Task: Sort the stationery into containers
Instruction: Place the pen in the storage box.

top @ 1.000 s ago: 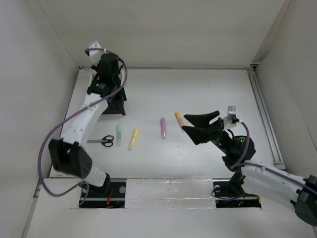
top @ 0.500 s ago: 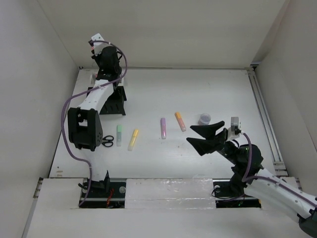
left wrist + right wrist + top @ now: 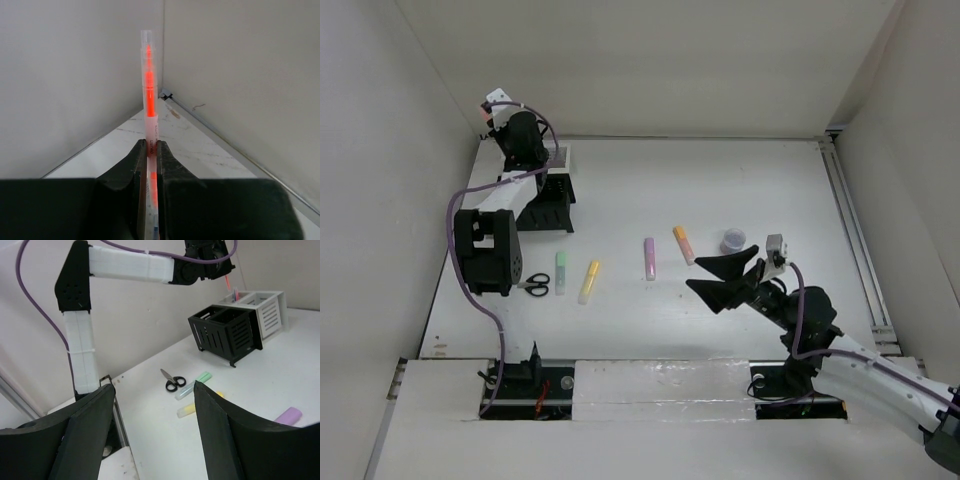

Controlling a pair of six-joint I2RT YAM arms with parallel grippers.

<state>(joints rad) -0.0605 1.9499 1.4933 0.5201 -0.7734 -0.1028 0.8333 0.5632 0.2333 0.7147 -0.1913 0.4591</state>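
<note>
The left hand (image 3: pixel 151 146) is clamped on a thin orange pen (image 3: pixel 149 90), held upright over the white organiser (image 3: pixel 270 312) at the table's (image 3: pixel 770 190) far left. The right hand (image 3: pixel 694 274) gapes wide and empty, near the orange marker (image 3: pixel 684 244).

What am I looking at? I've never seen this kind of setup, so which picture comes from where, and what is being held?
Two robot arms are bolted at the near edge of a white table. The overhead view looks down from behind them; the other two come from a camera on each wrist, looking along its own tool. On the table lie scissors, a green marker, a yellow marker, a purple marker, an orange marker and a round greyish piece. At the far left stand a black organiser and a white organiser. The left tool is shut on a thin orange-red pen, held upright. The right tool is open and holds nothing.
</note>
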